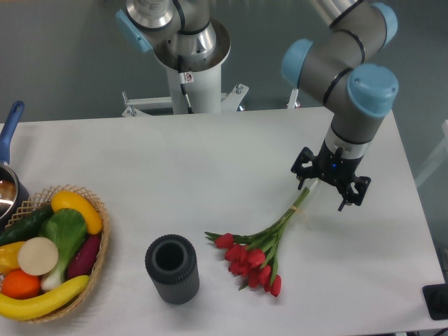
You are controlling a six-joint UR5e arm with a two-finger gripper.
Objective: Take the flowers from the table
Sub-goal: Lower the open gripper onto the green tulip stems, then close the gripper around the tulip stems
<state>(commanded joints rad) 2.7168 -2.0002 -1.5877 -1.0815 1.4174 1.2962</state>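
We see the white table filling most of the view, with one arm bent down over its right side. At the end of that arm the gripper points downward, its dark fingers spread apart and holding nothing.

The flowers lie flat on the table, right of centre – one bunch, with the red heads fanned out toward the near edge and the green stems running up and to the right. The cut end of the stems reaches in under the gripper, between its spread fingers; whether any finger touches the stems we cannot tell. The red heads lie well clear of it, down and to the left. We count roughly ten heads, though they overlap too much for a firm number.

At the left edge sits one wicker basket – it holds a banana, a yellow pepper, a leafy green, a dark cucumber, a purple piece, an orange fruit and a pale round slice. Just behind it we see part of a pot with a blue handle.

One dark ribbed cup stands upright near the front, left of the flower heads and apart from them; its inside looks dark.
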